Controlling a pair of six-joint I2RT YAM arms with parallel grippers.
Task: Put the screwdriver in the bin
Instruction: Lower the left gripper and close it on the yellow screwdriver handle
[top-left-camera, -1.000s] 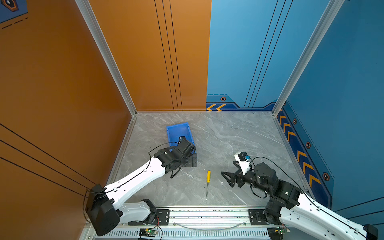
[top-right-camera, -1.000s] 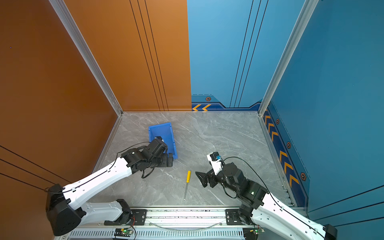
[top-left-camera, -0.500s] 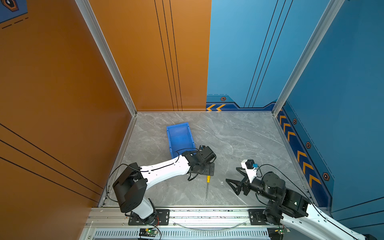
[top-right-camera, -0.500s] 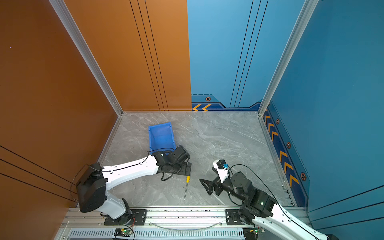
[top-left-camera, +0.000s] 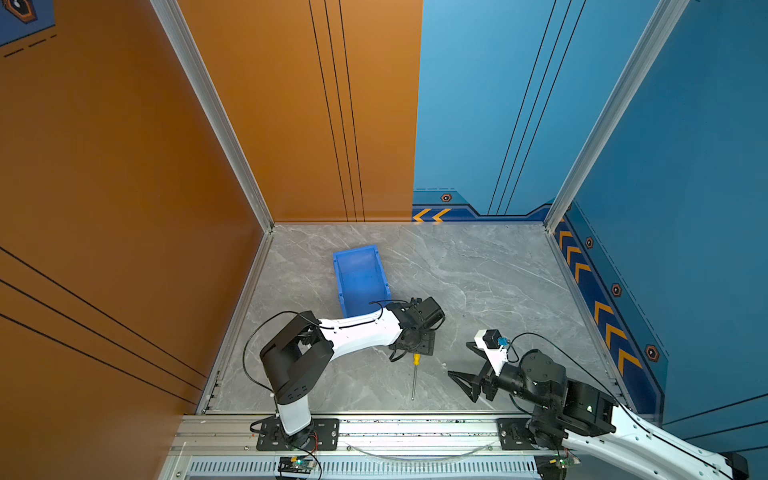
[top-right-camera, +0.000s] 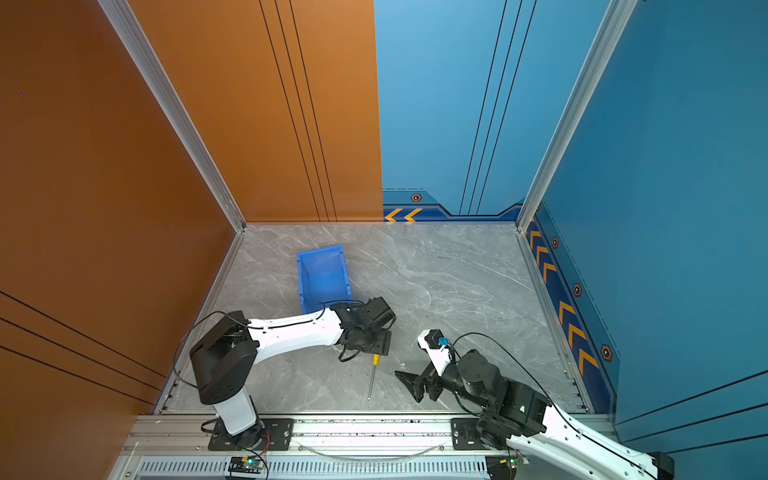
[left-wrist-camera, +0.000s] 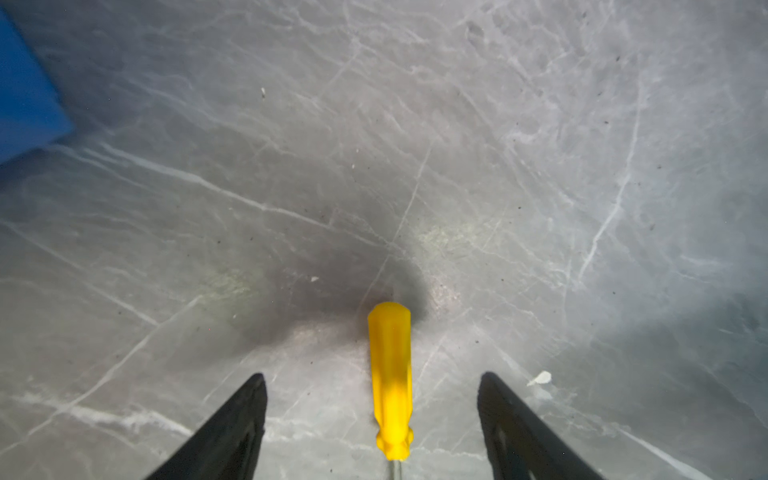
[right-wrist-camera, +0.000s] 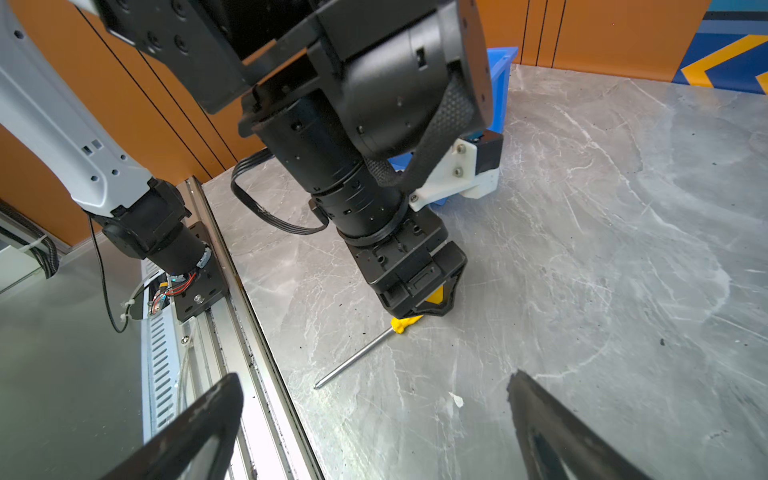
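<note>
Starting at the left, we see the white and black left arm reaching from its base on the front rail across the grey marble-patterned tabletop. Just behind its forearm stands the small rectangular bright blue plastic bin, upright and with nothing in it in both top views. Its near end is hidden by the arm. To the right of that, the left gripper points down at the table. In the left wrist view its jaws stand apart on either side of a yellow handle, with clear gaps and no contact. That handle belongs to the slim screwdriver with a short yellow plastic handle and a long thin grey metal shaft. It lies flat on the table near the front edge, outside the bin, with its shaft pointing toward the rail. Further right, the right gripper hovers well above the table, to the right of the screwdriver, without touching it. Its black jaws are spread wide and hold nothing in the right wrist view.
</note>
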